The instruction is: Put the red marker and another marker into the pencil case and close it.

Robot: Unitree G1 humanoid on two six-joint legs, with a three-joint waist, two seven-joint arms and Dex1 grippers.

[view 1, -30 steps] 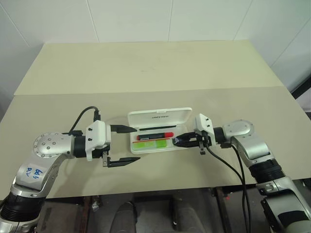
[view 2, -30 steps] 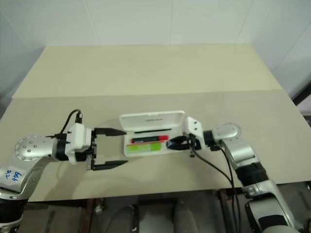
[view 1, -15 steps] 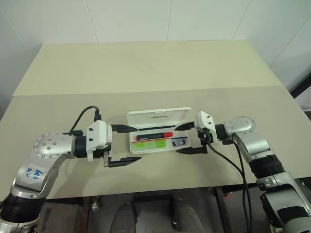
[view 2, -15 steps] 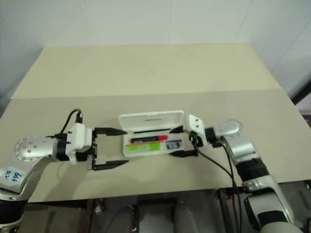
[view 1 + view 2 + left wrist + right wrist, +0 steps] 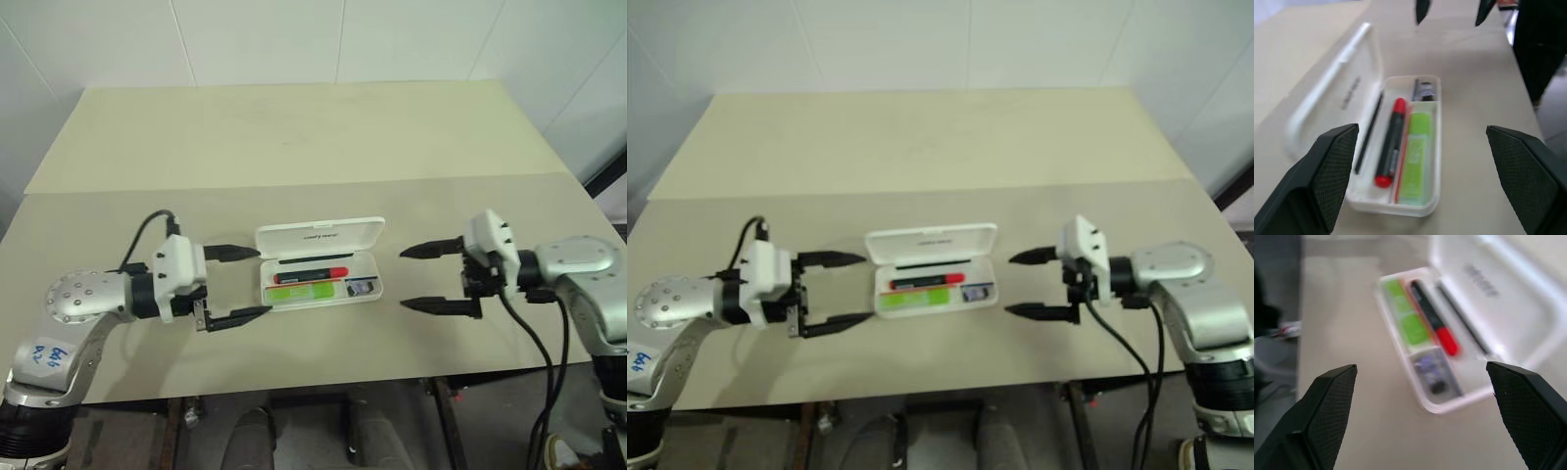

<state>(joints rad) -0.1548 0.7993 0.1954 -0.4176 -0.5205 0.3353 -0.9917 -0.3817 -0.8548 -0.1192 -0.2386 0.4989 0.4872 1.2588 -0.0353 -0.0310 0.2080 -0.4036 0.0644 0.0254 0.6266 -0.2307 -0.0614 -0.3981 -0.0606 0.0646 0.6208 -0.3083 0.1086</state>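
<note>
Pencil case [image 5: 321, 264] lies open on the beige counter [image 5: 294, 147], lid tipped back away from the robot, tray toward the near counter edge. In the tray: red marker [image 5: 311, 275] lengthwise, red cap toward the right claw; lime-green highlighter [image 5: 304, 290] flat alongside it on the near side; a thin dark pen against the hinge side; a small dark grey item [image 5: 361, 286] in the tray end nearest the right claw. Left claw [image 5: 235, 285]: fingers spread wide apart, holding nothing, pointing at the case's short end; tips sit just beside that end, not touching, one level with the lid, the other near the tray's front corner. Right claw [image 5: 426, 277]: fingers likewise wide apart, empty, pointing at the opposite short end; clear strip of bare counter between its tips and the case, a wider gap than on the left side. Left wrist view confirms both markers [image 5: 1392, 142] [image 5: 1415, 157] side by side inside the tray, with the case left of centre between that claw's fingers. Counter beyond the lid is bare up to the far edge at the wall; the near edge runs close below both claws.
</note>
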